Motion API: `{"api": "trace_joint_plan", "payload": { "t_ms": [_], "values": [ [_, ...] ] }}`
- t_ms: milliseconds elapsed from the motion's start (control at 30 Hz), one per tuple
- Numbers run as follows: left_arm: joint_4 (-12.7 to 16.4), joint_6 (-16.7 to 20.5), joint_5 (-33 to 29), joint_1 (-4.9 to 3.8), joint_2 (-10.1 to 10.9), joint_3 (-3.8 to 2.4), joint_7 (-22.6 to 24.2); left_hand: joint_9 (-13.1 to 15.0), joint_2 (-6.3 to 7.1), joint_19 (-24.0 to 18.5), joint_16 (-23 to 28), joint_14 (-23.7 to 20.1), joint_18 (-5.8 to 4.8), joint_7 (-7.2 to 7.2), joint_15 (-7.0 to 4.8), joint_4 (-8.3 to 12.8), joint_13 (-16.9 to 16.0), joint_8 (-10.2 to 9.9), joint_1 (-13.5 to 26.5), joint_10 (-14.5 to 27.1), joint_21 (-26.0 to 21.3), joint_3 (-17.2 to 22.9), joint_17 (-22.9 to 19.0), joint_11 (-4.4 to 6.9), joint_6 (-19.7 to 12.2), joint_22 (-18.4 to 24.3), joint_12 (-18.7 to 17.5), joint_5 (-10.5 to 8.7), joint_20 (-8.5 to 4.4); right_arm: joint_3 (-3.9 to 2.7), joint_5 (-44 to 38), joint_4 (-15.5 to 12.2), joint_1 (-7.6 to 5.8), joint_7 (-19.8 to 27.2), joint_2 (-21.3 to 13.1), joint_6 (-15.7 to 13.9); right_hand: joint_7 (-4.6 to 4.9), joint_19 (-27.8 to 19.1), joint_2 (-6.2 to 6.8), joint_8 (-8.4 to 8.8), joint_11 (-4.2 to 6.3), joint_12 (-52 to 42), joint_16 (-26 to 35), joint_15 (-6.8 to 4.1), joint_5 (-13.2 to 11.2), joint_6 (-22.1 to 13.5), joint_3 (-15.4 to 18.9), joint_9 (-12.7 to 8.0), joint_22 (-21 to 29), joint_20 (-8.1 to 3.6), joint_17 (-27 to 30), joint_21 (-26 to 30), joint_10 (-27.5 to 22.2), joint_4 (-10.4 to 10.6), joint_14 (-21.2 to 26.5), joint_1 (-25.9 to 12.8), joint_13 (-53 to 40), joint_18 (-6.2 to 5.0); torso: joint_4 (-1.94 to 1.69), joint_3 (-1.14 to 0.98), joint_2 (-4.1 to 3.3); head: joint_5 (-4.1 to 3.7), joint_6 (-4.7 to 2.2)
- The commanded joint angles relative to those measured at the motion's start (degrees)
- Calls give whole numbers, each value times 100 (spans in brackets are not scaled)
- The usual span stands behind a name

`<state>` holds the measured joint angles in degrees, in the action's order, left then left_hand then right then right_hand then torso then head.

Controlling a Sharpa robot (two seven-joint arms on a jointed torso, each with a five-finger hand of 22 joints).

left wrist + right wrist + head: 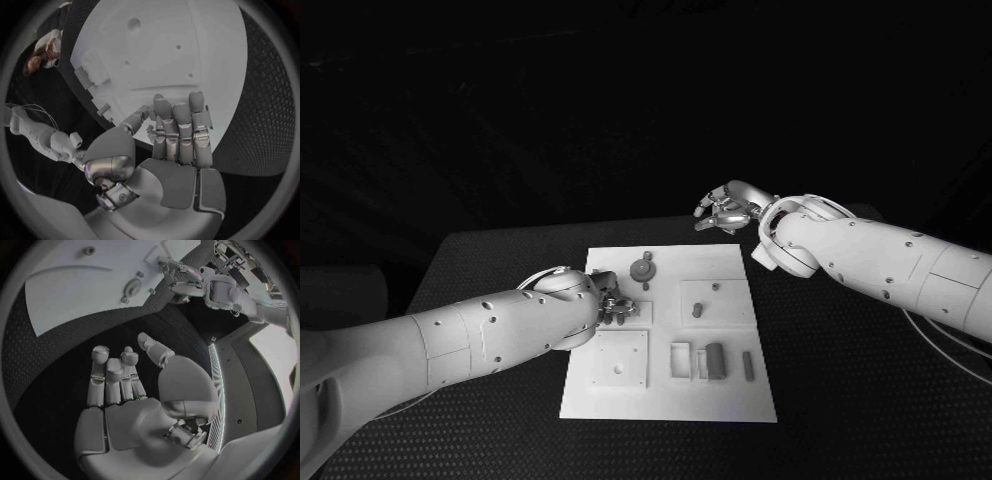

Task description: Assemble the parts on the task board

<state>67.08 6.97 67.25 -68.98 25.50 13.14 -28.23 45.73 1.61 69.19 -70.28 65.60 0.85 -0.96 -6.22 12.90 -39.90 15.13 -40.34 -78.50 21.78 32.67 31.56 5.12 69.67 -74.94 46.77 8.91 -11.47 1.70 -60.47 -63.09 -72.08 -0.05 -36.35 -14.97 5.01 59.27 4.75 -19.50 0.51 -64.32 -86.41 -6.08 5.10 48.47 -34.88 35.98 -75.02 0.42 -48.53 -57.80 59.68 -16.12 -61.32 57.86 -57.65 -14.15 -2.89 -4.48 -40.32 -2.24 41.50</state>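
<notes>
Left hand (606,303) over task board (733,400), fingers (181,125) apart, empty; right hand (728,208) open and empty beyond the board's far edge.

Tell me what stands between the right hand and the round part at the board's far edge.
Nothing visible does. The right hand hovers open beyond the board's far edge, with only bare table and board between it and the round part. The left hand works farther along, at the board's left side.
</notes>
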Motion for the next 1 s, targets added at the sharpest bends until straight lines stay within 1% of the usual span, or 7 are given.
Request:
{"api": "trace_joint_plan", "payload": {
  "t_ms": [33,200,267,500,600,900,1000],
  "values": [
    [12,-109,-90,34,-5,18,31,-6,68,-39,-30,-44,57,-4,9,-43,9,-41,20,17,-40,6,-10,12,-45,-113,6,-34,-11,-2,-1,3,0,55,5,68,60,-38,-1,29,-7,18,26,-18,34,956,2,8,-73,-13,-3,40,-442,-9,26,-34,8,-84,1,-2,1,2,-1],
    [7,-41,-91,34,48,8,45,-7,147,-44,-39,-60,54,-7,0,-87,12,-50,49,34,-51,-6,-38,8,-58,-113,7,-101,-16,-2,3,13,0,56,2,68,61,-38,0,30,-7,17,26,-17,34,956,3,9,-73,-13,-3,41,-442,-8,27,-35,8,-84,2,-2,0,-3,-7],
    [12,-23,-93,34,60,1,53,-4,231,-53,-55,-80,50,-8,-10,-154,17,-58,65,54,-70,-1,-75,3,-72,-111,10,-407,-26,-2,4,22,0,55,1,65,61,-38,0,30,-8,17,26,-17,34,956,3,9,-73,-13,-3,41,-443,-8,27,-36,9,-84,1,-1,-2,-7,-8],
    [43,-12,-373,33,77,-88,105,-10,690,-159,-25,-229,15,-71,7,-385,60,-135,267,214,-168,-61,-174,-50,-234,-96,-62,-614,-13,-2,14,46,0,55,1,60,62,-39,1,33,-9,17,26,-16,33,955,4,10,-73,-12,-3,42,-444,-6,28,-39,9,-84,-6,4,1,-7,-16],
    [53,18,-387,30,99,-144,97,-7,584,-212,-52,-289,10,-94,11,-229,60,-161,408,271,-204,-391,-200,-72,-318,-110,-61,-603,-10,-2,27,57,0,64,8,59,62,-39,3,34,-9,17,27,-16,33,954,6,11,-73,-11,-3,42,-445,-5,28,-40,9,-84,3,-1,3,4,-19],
    [79,-96,-680,3,188,-332,89,-20,592,-243,-50,-347,7,-114,4,-157,69,-192,441,336,-244,-483,-232,-90,-389,-102,-73,-604,-10,-2,40,69,1,71,11,70,65,-40,15,39,-11,17,27,-14,31,951,14,12,-74,-9,-3,44,-447,-1,30,-53,9,-84,2,-2,3,-10,-38],
    [28,-162,-811,-9,245,-460,74,-59,575,-272,-56,-405,-6,-187,7,-103,66,-296,420,392,-278,-504,-252,-156,-604,-101,-64,-602,-4,-2,40,69,1,68,6,67,65,-40,14,39,-11,17,27,-14,31,951,14,12,-74,-9,-3,44,-448,0,30,-54,9,-85,0,2,2,-9,-64]
  ]
}}
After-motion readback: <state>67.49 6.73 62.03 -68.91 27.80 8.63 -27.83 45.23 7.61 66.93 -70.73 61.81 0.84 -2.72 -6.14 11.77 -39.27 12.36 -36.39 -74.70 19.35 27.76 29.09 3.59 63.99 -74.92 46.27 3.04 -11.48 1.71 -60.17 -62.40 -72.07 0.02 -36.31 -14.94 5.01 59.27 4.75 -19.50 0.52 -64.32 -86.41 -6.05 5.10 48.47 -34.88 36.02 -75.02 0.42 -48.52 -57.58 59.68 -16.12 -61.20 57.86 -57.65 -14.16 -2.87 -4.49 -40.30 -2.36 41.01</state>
